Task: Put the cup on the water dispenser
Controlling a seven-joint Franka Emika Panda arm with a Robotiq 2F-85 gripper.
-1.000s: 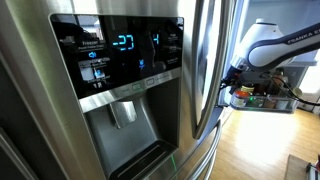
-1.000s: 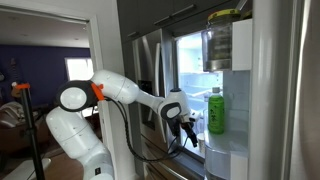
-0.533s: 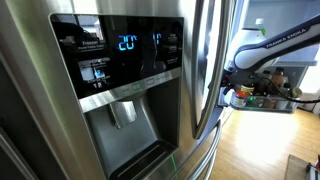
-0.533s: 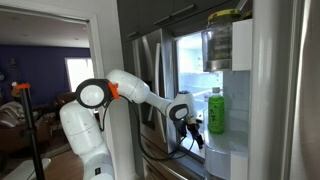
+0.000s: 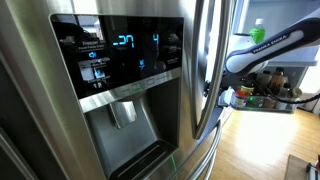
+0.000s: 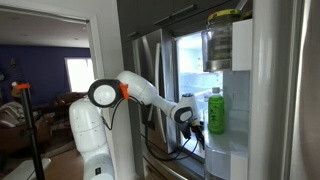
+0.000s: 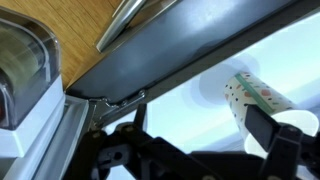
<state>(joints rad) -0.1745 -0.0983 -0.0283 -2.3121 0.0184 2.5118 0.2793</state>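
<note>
Seeing stainless fridge door (image 5: 40,110) across most of an exterior view, long vertical handle (image 5: 205,70) at its edge, wood floor (image 5: 260,140) beyond. White arm (image 6: 150,95) next, orange ring (image 6: 122,90) at the elbow joint, stretched from its base (image 6: 90,140) into the lit open fridge compartment (image 6: 190,60); also visible past the handle in an exterior view (image 5: 275,45). Set into the door: the water dispenser (image 5: 135,135), grey recess with paddle lever (image 5: 122,112) at the back and black panel (image 5: 120,50) with blue digits above. On the open side: clear container (image 6: 220,45) up on a high shelf, green bottle (image 6: 215,112) upright on a lower shelf. Gripper (image 6: 197,133) low down, just beside that bottle. From the wrist view: gripper (image 7: 200,125) with fingers (image 7: 268,130) spread wide, clamped on nothing. The cup (image 7: 255,95): white, speckled print, on a bright white surface under a dark door edge (image 7: 200,50), slanted in this view, close against one finger. Cannot tell whether touching. Cup down by the gripper in the open fridge side, not on the dispenser; too small to make out in either exterior view.
</note>
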